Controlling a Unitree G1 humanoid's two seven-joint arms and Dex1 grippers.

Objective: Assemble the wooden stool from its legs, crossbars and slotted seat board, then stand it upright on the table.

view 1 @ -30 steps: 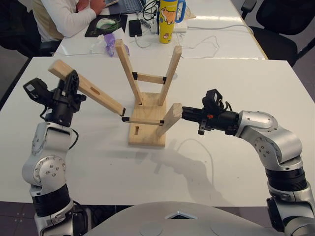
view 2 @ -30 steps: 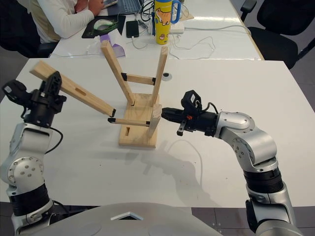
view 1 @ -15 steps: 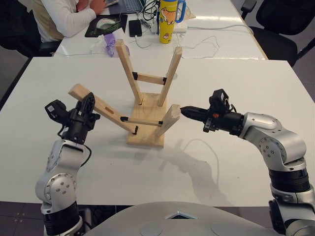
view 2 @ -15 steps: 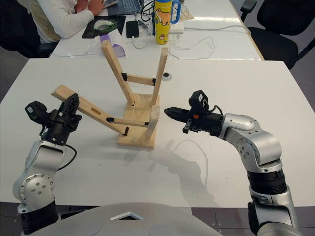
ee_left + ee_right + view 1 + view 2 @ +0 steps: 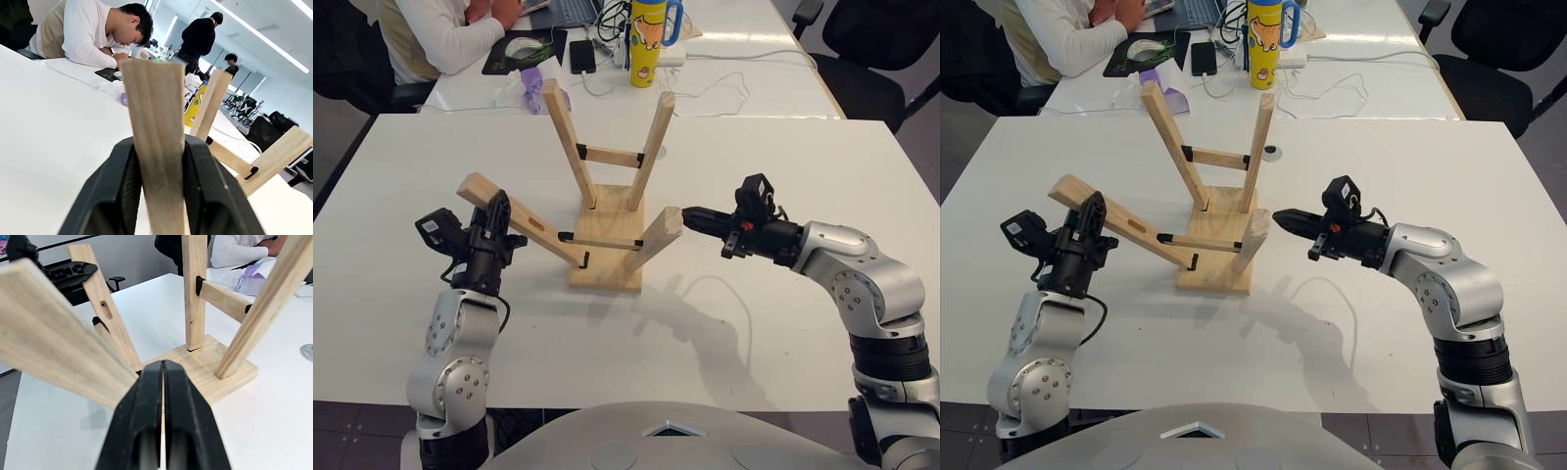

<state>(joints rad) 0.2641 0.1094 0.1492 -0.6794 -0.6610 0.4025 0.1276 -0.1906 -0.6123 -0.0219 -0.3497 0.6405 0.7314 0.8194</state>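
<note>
Wooden stool [image 5: 607,220], half built and upside down, in the middle of the frame in the head views. Rests on its seat board [image 5: 605,274], flat on the white table [image 5: 783,157]. Has two legs [image 5: 569,142] standing up at the far end of the board, tied together by a crossbar [image 5: 611,156].

Second pair only half up. Left loose leg [image 5: 548,238]: long and slanted, from the left of the frame down and right to the near left corner of the board. Right near leg [image 5: 656,240]: already standing in the board, leaning up and to the right from the near right corner. Near crossbar [image 5: 602,242] between them, low over the board. Left leg's foot end down in its slot or not: hard to tell.

Left gripper [image 5: 497,223], in the lower left of the frame: squeezed tight on the upper end of the left loose leg, wood pinched between both pads [image 5: 131,183].

Right gripper [image 5: 689,214], just right of the middle: fingers pressed together with nothing held. Tips aimed left at the top end of the right near leg, touching it or just beside; cannot say which.

Most important for the next move, as a guess: only the left leg still loose, held in the left gripper, long way running left to right across the frame. Left arm nearer the left leg, right arm nearer the right one. Probably needs tipping up straight like the far pair, then pressing down into the board. Could twist or pop the near crossbar out if pushed from one side only.
</note>
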